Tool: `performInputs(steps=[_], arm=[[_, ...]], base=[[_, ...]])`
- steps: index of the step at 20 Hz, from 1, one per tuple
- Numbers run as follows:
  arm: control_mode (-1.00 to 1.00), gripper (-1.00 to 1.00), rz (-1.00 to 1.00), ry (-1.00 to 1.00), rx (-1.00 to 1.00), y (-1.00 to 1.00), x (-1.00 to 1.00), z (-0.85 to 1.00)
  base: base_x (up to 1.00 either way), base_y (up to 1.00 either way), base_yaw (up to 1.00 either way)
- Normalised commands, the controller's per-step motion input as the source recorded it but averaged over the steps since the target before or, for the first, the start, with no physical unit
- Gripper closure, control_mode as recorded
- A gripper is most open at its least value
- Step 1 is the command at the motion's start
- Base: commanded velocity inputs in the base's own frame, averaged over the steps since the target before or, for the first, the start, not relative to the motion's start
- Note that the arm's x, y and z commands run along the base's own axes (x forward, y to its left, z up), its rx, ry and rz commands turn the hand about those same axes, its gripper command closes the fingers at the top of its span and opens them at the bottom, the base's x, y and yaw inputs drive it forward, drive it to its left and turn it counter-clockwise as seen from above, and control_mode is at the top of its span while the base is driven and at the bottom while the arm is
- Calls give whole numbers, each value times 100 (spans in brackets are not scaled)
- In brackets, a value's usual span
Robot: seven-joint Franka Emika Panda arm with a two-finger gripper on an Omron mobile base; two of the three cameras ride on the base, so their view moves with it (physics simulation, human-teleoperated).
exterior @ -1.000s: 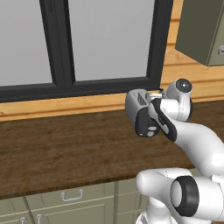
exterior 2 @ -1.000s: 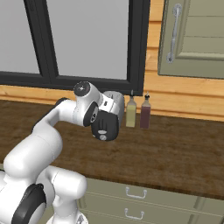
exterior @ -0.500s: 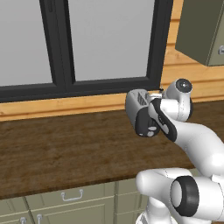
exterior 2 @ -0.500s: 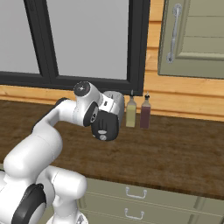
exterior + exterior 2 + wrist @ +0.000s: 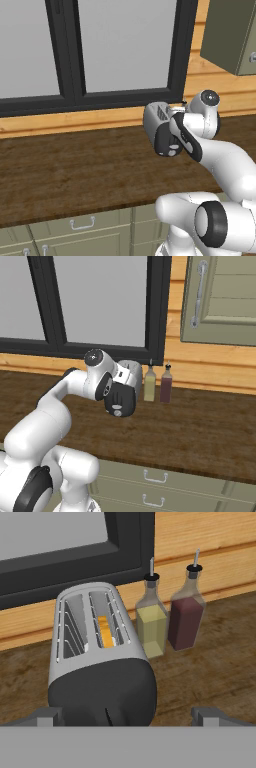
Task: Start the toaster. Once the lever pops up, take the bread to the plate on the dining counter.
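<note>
Behind everything runs a big black-framed window [image 5: 100, 50] over a pale wood wall strip, with a grey-green cabinet [image 5: 220, 298] up at the right. Below it a dark brown wood-grain counter [image 5: 65, 170] stretches across, sitting over pale green drawers [image 5: 160, 486].

Next in size is the white arm, folded so its hand looks down at the back of the counter. From the hand view, the gripper [image 5: 127, 714] hangs with its 2 finger tips spread wide apart at the bottom corners, holding nothing, on either side of the toaster's dark front end.

That toaster [image 5: 97, 662], silver on top and dark at the front, stands near the wall. Just beside it, on the right of the hand view, are 2 glass bottles close together: one with yellow liquid [image 5: 151, 624], one with dark red [image 5: 186, 617].

Smallest is the bread [image 5: 105, 632], an orange-tan slice standing on edge in the right-hand slot, sunk low with only its top edge showing.

I judge the slice light, stiff, a bit crumbly. It is best pinched across its thin faces by the top edge once it rises. The lever comes first.
</note>
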Motion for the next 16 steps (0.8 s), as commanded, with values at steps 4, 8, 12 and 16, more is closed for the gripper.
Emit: performInputs(steps=[4,8,12,16], arm=[[-100,-100,0,0,0,0,0,0],[-100,-100,0,0,0,0,0,0],[-100,-100,0,0,0,0,0,0],[-100,-100,0,0,0,0,0,0]], base=[[0,0,0],[0,0,0],[0,0,0],[0,0,0]])
